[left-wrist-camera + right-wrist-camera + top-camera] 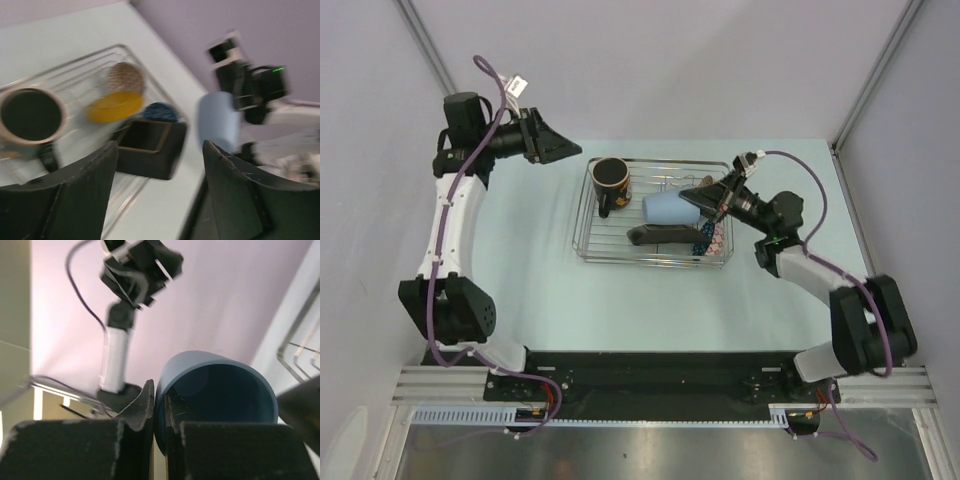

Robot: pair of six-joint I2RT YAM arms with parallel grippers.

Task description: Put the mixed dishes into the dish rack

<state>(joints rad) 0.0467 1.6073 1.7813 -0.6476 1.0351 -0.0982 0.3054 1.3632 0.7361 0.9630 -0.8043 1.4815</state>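
Note:
The dish rack (588, 215) is a silver wire basket in the middle of the table. In it stand the dark mug (611, 180) at the left, the dark square plate (658, 235) on edge, and the blue patterned bowl (708, 238) at the right. My right gripper (705, 205) is shut on the rim of the light-blue cup (670, 208), one finger inside and one outside (160, 405), holding it on its side over the rack. My left gripper (555, 148) is open and empty, left of the rack. Its blurred view shows the pinkish bowl (126, 77) and a yellow disc (115, 106).
The left wrist view also shows the mug (30, 115), the cup (217, 120) and the right arm (255, 90). The left arm (130, 290) shows in the right wrist view. Grey walls close the table at the back and both sides.

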